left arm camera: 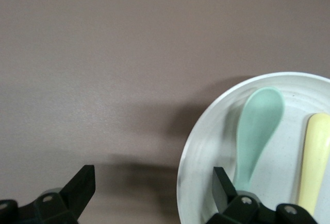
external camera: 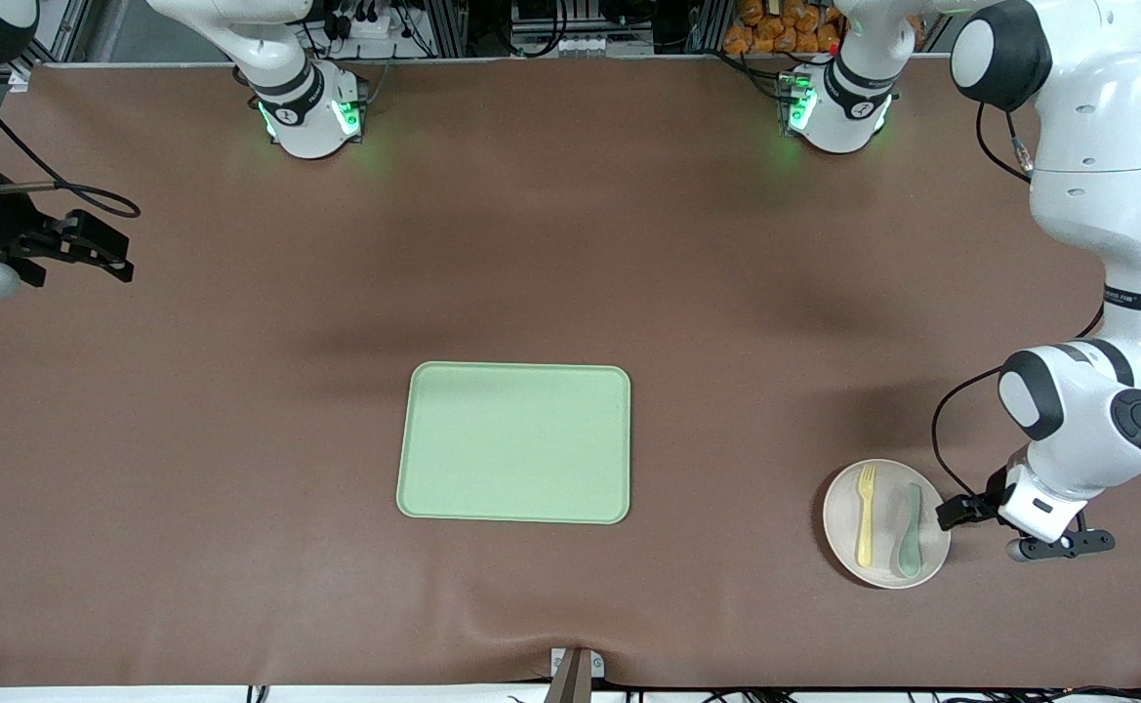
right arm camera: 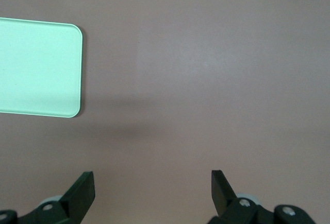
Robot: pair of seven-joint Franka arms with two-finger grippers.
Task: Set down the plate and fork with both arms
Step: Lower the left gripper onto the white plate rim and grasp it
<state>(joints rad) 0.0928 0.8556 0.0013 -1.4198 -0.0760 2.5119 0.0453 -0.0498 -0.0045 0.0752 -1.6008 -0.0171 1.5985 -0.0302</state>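
Left hand [left arm camera: 152,193] low at plate's [external camera: 843,508] edge, fingers spread wide, empty; one finger over plate rim, other over bare bench [external camera: 238,439]. Fork [external camera: 865,517] and teal spoon [external camera: 910,532] lie side by side on plate, spoon closer to left hand. Right hand [right arm camera: 152,193] waits wide open, empty, above bench, well apart from green tray [external camera: 514,442].

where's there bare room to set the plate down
The green tray is bare. Open table lies between it and the plate. It is crowded at the plate: fork, spoon, and the open left end effector at its rim.
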